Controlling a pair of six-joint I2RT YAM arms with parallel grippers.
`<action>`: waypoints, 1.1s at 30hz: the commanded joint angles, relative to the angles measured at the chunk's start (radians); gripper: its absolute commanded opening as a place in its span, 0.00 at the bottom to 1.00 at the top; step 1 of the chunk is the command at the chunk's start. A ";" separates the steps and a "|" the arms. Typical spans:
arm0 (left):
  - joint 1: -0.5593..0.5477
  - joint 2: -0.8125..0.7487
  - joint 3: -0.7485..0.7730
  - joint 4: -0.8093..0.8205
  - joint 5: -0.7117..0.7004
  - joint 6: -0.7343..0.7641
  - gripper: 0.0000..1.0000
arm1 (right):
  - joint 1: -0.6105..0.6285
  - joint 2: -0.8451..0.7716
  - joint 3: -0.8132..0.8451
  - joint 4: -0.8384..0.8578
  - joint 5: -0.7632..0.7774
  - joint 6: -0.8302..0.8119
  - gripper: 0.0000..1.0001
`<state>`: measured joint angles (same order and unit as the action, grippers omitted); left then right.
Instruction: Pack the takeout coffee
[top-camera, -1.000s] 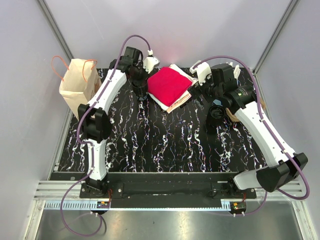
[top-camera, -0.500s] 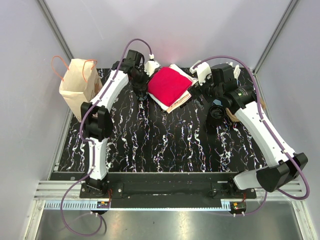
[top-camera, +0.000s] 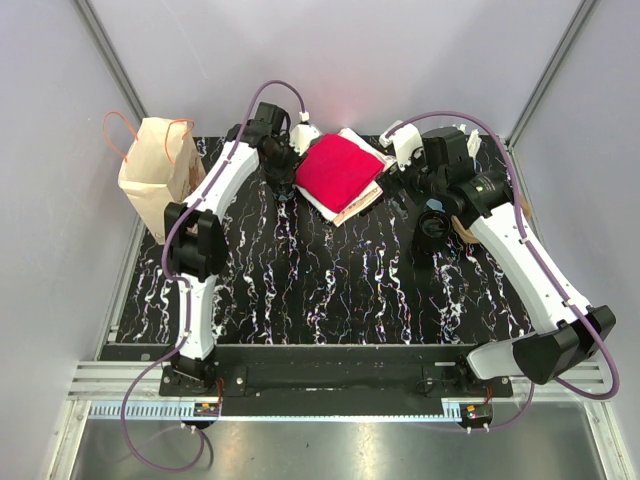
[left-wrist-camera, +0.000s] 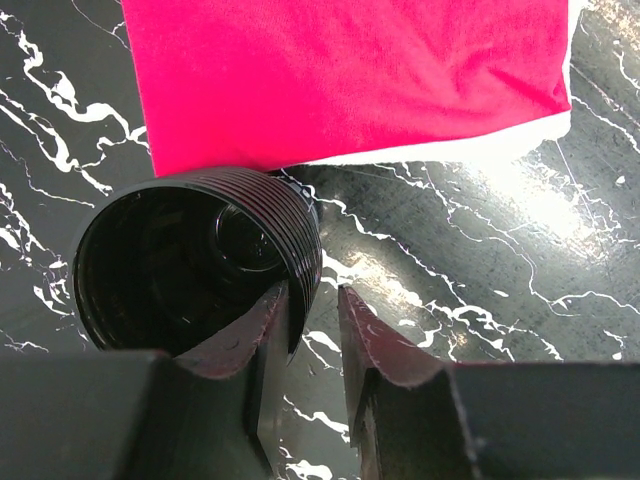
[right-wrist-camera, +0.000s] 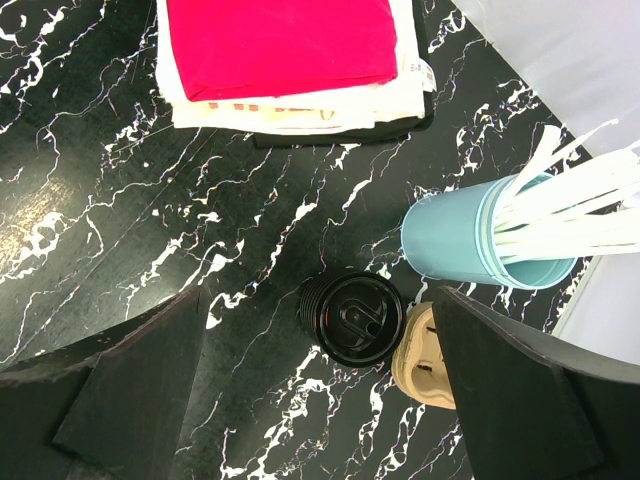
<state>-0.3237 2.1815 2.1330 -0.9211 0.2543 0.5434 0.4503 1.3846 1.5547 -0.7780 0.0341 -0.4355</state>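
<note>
Left wrist cam: I see L end effector (left-wrist-camera: 314, 312) narrow, astride the rim of black cup (left-wrist-camera: 190, 260), red cloth (left-wrist-camera: 340, 70) just beyond. R end effector (right-wrist-camera: 320, 392) wide, black lid (right-wrist-camera: 352, 318) on desk between its fingers.

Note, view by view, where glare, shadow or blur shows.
Top external: bright patch on the back wall above the red cloth. Left wrist: sheen on the tabletop, black cup shadowed inside. Right wrist: lidded cup sharp, right pincer's fingers dark, soft.
</note>
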 joint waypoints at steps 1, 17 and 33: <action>-0.002 -0.071 -0.008 0.044 0.022 -0.008 0.27 | -0.007 -0.025 0.002 0.042 0.000 0.014 1.00; -0.002 -0.054 0.045 0.045 -0.012 -0.020 0.27 | -0.007 -0.033 -0.001 0.043 0.004 0.012 1.00; 0.005 -0.072 0.053 0.054 -0.001 -0.034 0.27 | -0.009 -0.033 -0.001 0.045 0.003 0.014 1.00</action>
<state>-0.3222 2.1815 2.1391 -0.9035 0.2501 0.5217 0.4503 1.3846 1.5517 -0.7742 0.0349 -0.4355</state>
